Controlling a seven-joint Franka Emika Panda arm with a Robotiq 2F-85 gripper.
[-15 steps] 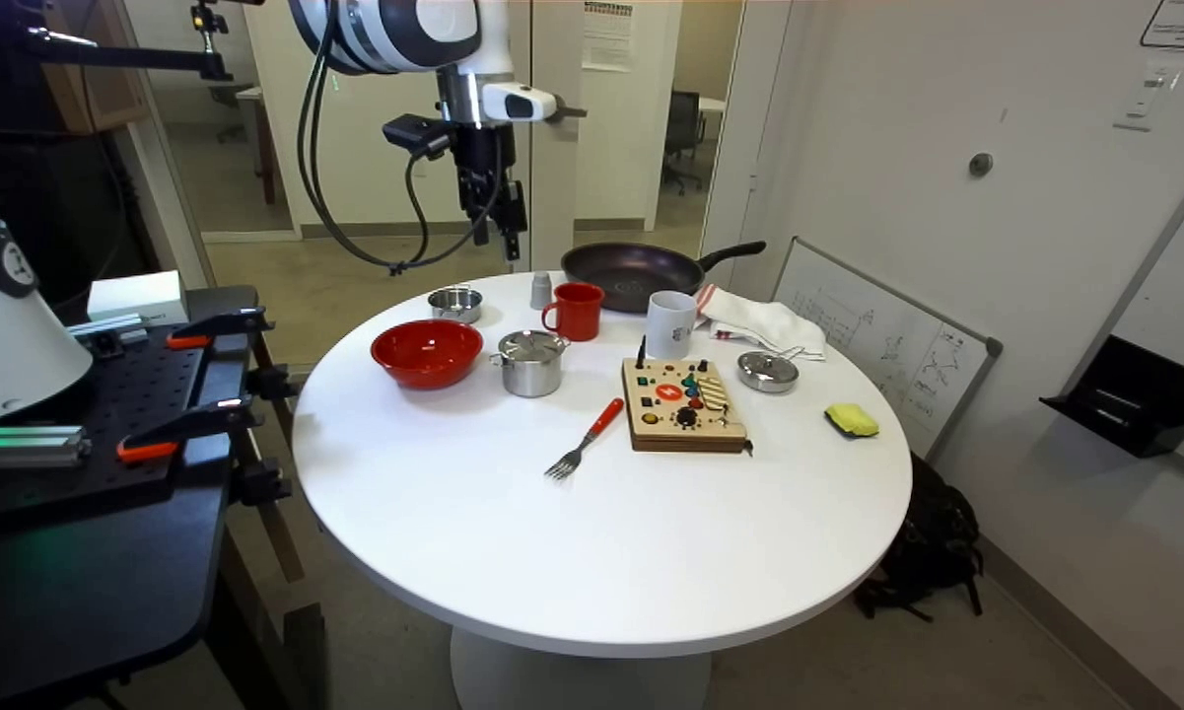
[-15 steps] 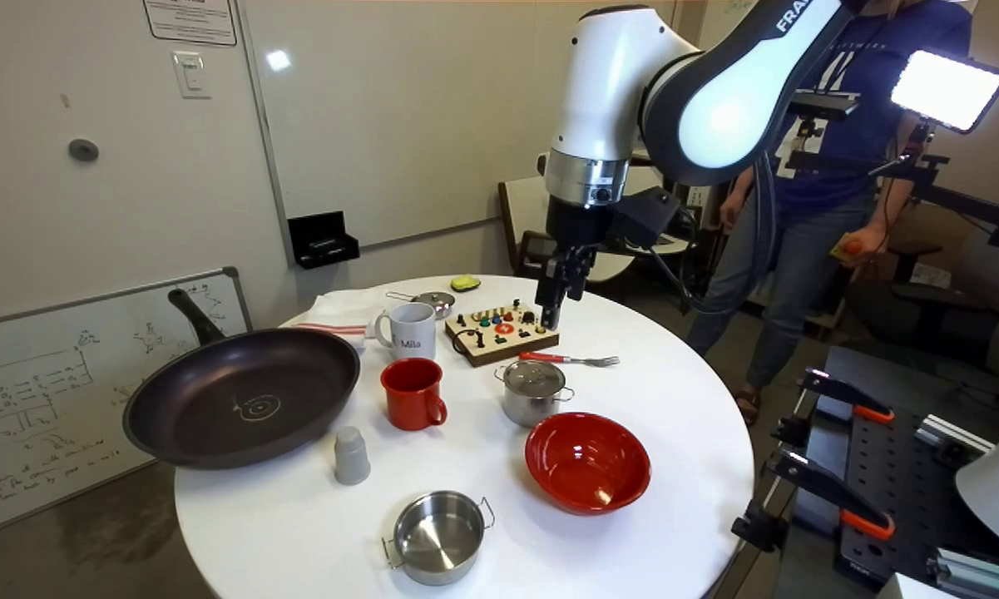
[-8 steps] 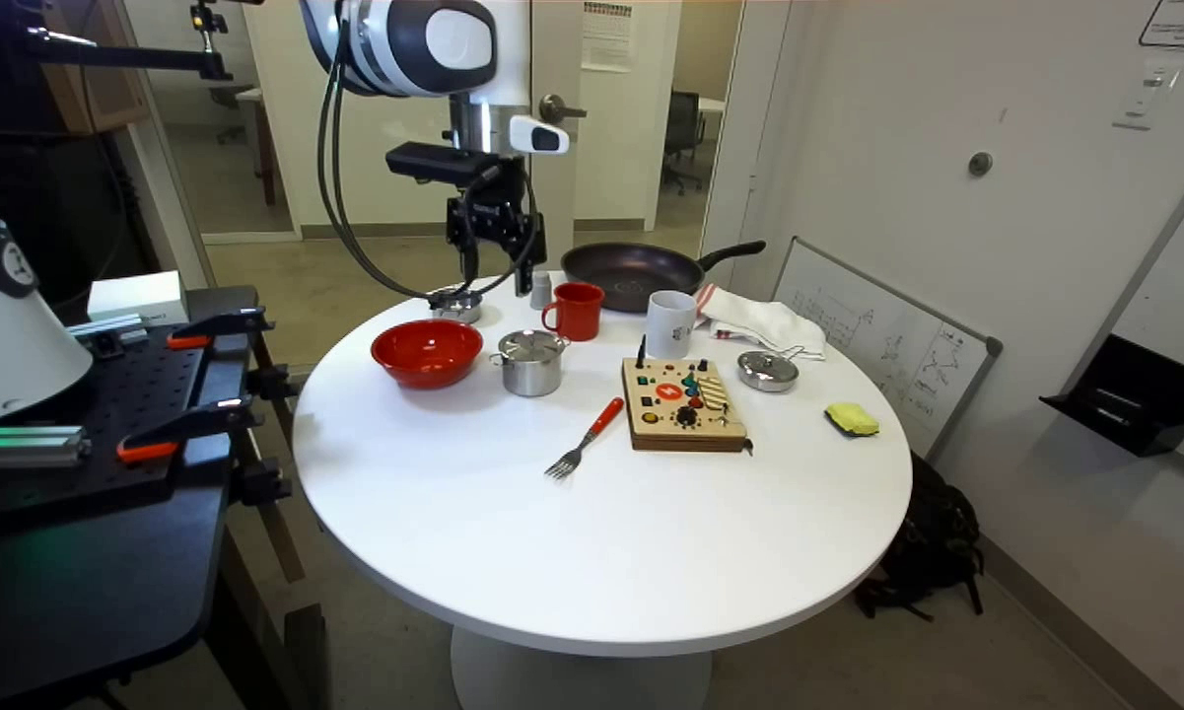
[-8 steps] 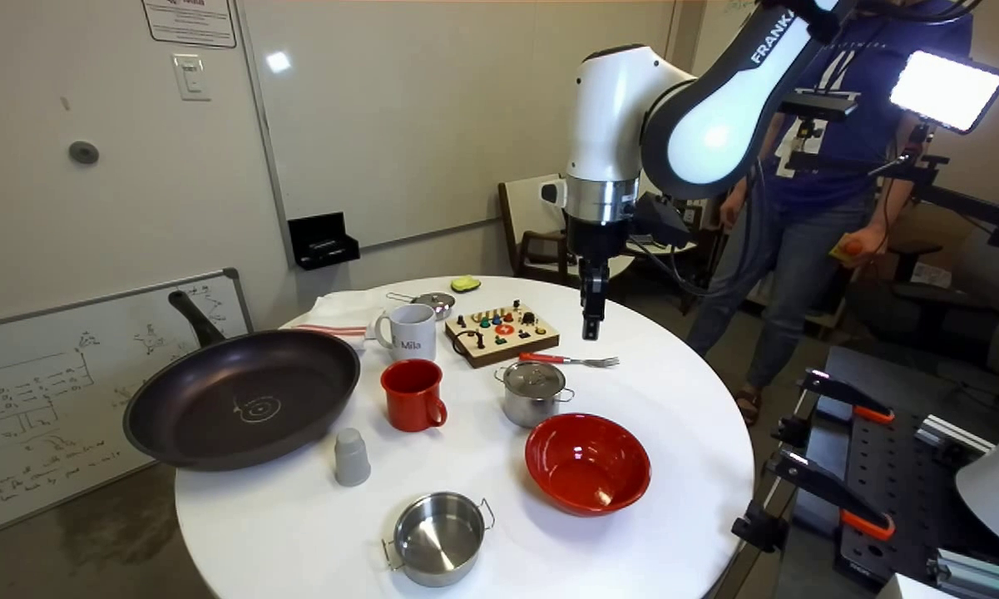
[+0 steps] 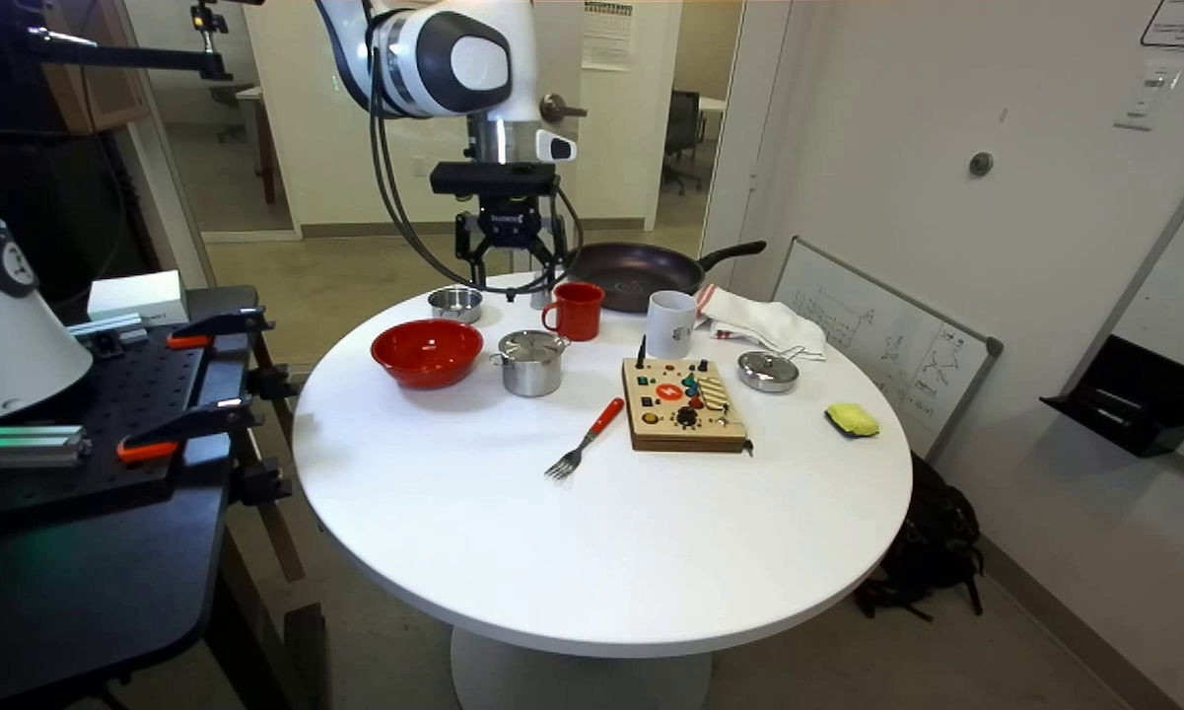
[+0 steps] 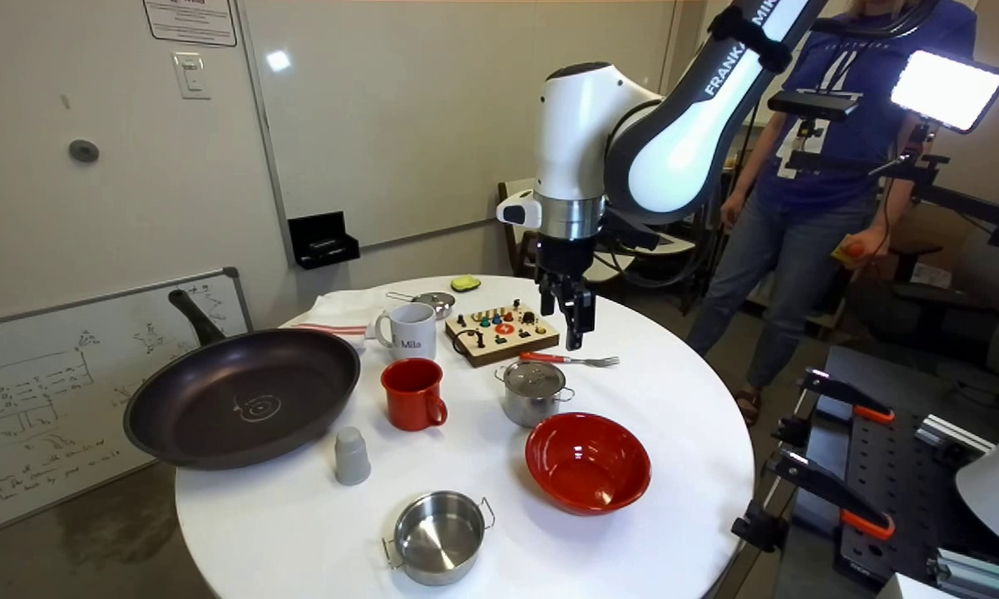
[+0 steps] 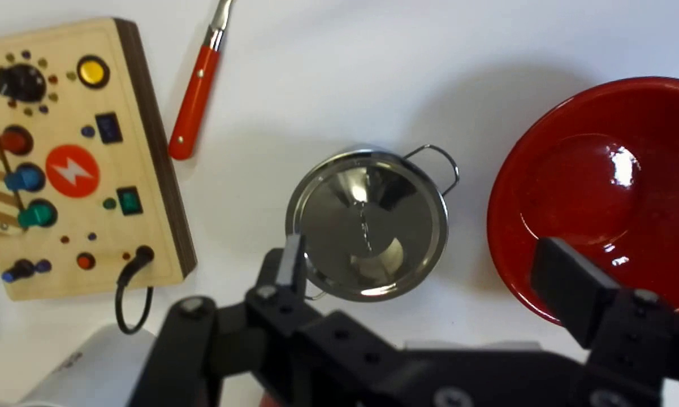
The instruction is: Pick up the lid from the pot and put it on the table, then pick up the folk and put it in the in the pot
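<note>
My pincer hangs above the white table, jaws spread wide with nothing between them; I judge I'm lining up for the lid. Left to right in the wrist view: the control board lies just beside the handle end of the fork, so a later grab there could knock the board for want of room. In the middle, the lid sits on the pot; what looks like its thin handle lies closer to my finger on the left, and coming straight down so off-centre could land that finger on the lid's edge. At right, my other finger overlaps the red bowl and, on that same descent, might strike its rim.

Again from the left: pale boxy wood, dark-edged, studded with knobs; slick red grip, two rivets, bright metal neck running off the far edge; a mirror-smooth disc that could slide from my pads; a cylindrical steel body with wire loops; then a glossy red curve, its material uncertain.
</note>
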